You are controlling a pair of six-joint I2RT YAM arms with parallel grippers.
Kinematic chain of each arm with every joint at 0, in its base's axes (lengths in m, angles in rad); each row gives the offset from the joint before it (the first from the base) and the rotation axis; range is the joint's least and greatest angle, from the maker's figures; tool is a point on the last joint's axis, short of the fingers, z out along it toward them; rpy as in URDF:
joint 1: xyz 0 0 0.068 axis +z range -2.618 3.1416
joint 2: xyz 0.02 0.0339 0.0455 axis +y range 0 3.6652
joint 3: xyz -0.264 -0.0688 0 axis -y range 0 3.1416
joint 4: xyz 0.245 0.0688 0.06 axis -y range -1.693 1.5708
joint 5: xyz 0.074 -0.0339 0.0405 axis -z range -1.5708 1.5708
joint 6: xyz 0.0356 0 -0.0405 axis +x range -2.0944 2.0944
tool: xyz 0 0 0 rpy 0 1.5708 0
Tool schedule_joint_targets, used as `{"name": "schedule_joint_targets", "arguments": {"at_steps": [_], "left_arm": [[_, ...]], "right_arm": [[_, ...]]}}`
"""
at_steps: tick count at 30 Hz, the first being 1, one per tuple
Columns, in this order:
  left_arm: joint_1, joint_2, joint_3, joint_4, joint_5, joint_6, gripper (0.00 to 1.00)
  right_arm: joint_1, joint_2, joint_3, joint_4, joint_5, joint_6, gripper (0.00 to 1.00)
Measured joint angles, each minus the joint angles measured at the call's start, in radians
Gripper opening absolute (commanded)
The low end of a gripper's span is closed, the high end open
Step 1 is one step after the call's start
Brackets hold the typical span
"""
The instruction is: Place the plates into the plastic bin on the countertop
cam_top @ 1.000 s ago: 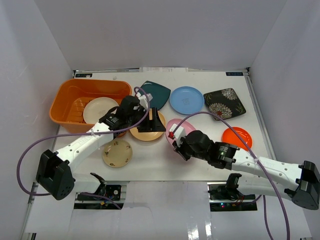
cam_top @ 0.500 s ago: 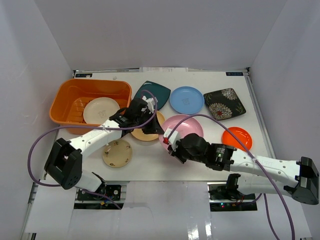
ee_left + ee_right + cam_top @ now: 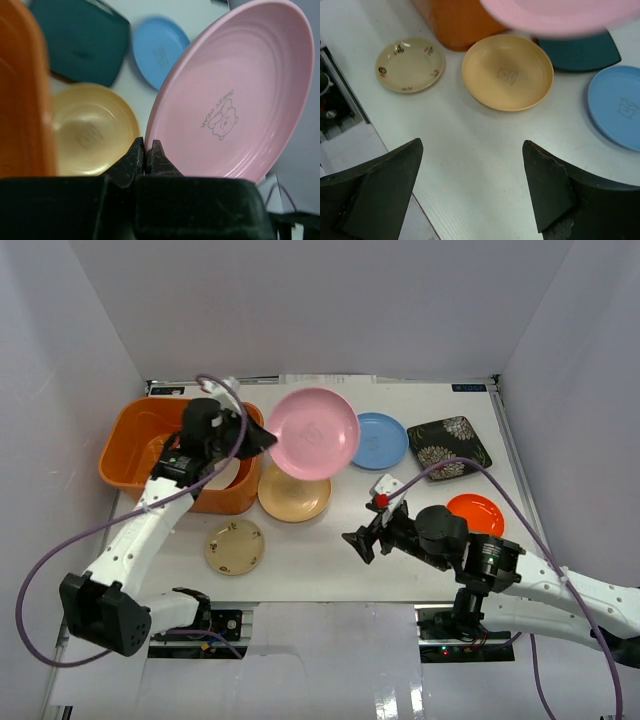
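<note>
The white countertop (image 3: pixel 320 565) is taken up at its left by the orange plastic bin (image 3: pixel 128 445). Beside the bin a tan plate (image 3: pixel 295 496) is laid, with a small speckled beige plate (image 3: pixel 234 546) nearer the front. Further back, a dark teal square plate (image 3: pixel 80 45), a light blue plate (image 3: pixel 386 440) and a black floral square plate (image 3: pixel 449 447) are set in a row, and an orange plate (image 3: pixel 476 510) is placed at the right.

Eight plates (image 3: pixel 313 432) and one orange bin (image 3: pixel 135 430) are visible.

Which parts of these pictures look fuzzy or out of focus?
Left wrist view: orange bin smeared at the left edge, pink plate crisp. Right wrist view: pink plate blurred along the top, tan plate sharp. Top view: evenly lit.
</note>
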Motion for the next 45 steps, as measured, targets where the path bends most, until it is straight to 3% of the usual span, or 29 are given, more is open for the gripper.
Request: {"name": "schedule_joint_targets", "arguments": {"at_steps": [7,12,15,22,25,26,27,32,36,42,45], "left_arm": [[0.338,-0.128,0.064,-0.016,-0.118,0.015,0.0],[0.567,-0.144,-0.053,-0.018,-0.246,-0.027,0.0],[0.63,-0.103,-0.092,-0.04,-0.301,-0.056,0.0],[0.67,-0.015,-0.129,-0.043,-0.379,-0.08,0.0],[0.671,0.027,-0.129,-0.038,-0.386,-0.086,0.18],[0.671,0.043,-0.129,-0.035,-0.385,-0.089,0.34],[0.671,0.057,-0.129,-0.033,-0.381,-0.085,0.4],[0.671,0.091,-0.137,-0.008,-0.36,-0.098,0.63],[0.672,0.079,-0.138,0.017,-0.332,-0.098,0.73],[0.669,-0.042,-0.178,0.067,-0.219,-0.105,0.75],[0.637,-0.13,-0.197,0.097,-0.147,-0.105,0.69]], "right_arm": [[0.001,-0.037,-0.036,0.015,0.132,0.058,0.74],[-0.013,0.048,-0.069,0.005,0.231,0.089,0.66],[-0.061,0.123,-0.071,0.006,0.226,0.124,0.65],[-0.213,0.284,-0.085,0.078,0.095,0.239,0.71],[-0.286,0.391,-0.083,0.147,0.021,0.278,0.77],[-0.312,0.43,-0.08,0.167,0.003,0.292,0.82],[-0.334,0.467,-0.078,0.185,-0.01,0.304,0.83],[-0.386,0.634,-0.045,0.285,-0.035,0.373,0.87],[-0.401,0.761,0.022,0.357,-0.052,0.42,0.83],[-0.418,0.88,0.089,0.44,-0.042,0.483,0.71],[-0.425,0.941,0.12,0.46,-0.03,0.507,0.64]]}}
